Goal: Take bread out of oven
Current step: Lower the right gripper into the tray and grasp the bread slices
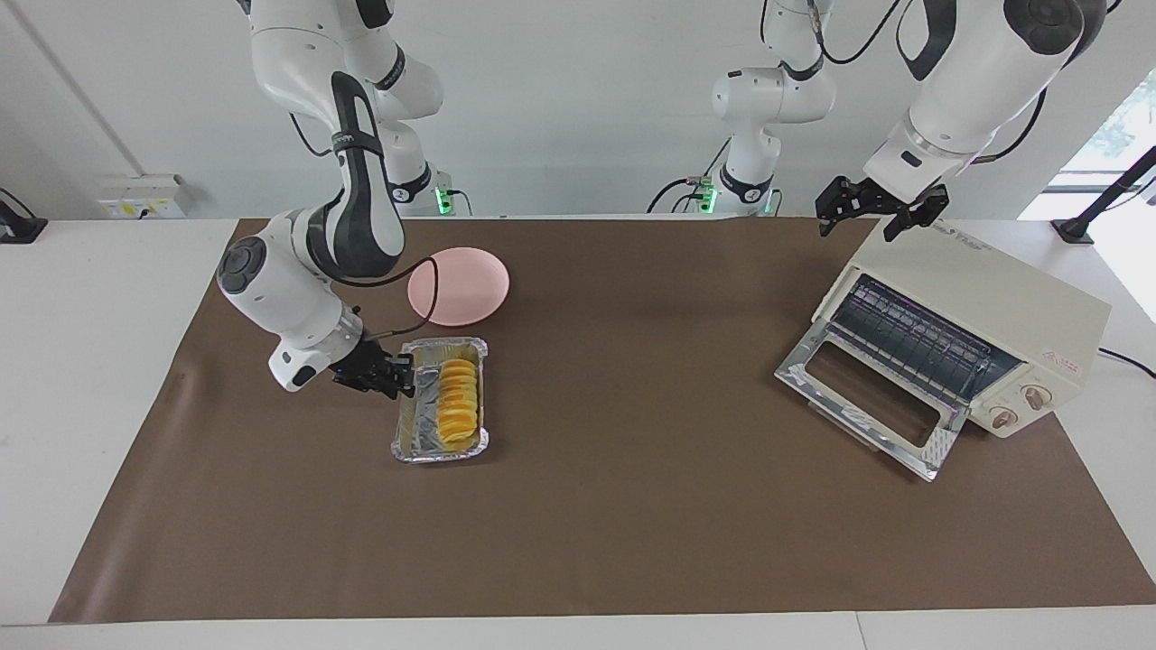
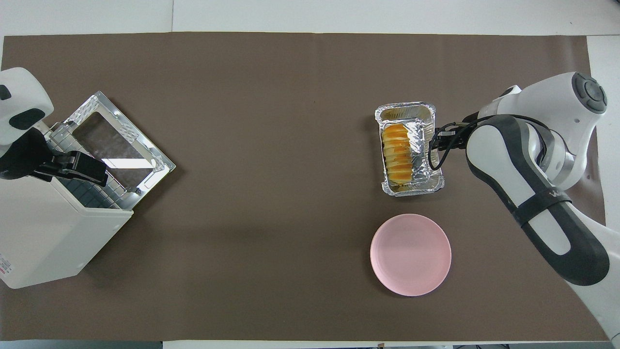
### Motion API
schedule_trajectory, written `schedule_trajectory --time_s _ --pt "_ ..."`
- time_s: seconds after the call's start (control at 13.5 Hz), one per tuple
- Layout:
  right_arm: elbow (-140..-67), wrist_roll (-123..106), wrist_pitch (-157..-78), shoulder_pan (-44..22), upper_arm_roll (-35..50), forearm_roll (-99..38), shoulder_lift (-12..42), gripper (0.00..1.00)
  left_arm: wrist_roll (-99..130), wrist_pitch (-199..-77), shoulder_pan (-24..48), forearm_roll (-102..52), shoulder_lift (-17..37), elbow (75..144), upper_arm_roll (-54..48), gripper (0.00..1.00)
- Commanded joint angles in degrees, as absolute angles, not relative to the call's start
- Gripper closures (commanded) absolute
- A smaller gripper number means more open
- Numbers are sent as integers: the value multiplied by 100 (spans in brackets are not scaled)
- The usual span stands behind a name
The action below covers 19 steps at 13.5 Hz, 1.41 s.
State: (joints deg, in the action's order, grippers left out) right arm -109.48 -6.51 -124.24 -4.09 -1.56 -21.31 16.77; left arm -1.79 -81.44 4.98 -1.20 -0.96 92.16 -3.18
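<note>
The bread, a ridged golden-yellow loaf, lies in a crinkled silver foil tray on the brown mat toward the right arm's end of the table. It also shows in the overhead view. My right gripper is low at the tray's long rim, touching or almost touching it. The cream-white oven stands at the left arm's end with its glass door folded down and its wire rack bare. My left gripper hangs open and empty above the oven's top.
A round pink plate lies beside the foil tray, nearer to the robots. The oven's open door juts out over the brown mat. The oven's two knobs are beside the door.
</note>
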Motion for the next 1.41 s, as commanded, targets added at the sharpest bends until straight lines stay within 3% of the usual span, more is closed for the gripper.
schedule_trajectory --time_s 0.0,0.37,1.04,1.34 --pt "-11074 -712 -12419 -316 -132 -2215 1442 0 -220 -8253 440 -26 -220 9352 -360 0" --pt "-10336 358 -12128 -860 -114 -1162 1547 0 -220 -8253 448 -26 -220 9352 -360 0" --pt "-10590 439 -12814 -1344 -114 -1107 2013 5 -220 -8253 448 -26 -220 9352 -360 0" --pt "-11073 387 -13402 -1380 -105 -1107 2004 8 -220 -8253 448 -26 -220 9352 -360 0"
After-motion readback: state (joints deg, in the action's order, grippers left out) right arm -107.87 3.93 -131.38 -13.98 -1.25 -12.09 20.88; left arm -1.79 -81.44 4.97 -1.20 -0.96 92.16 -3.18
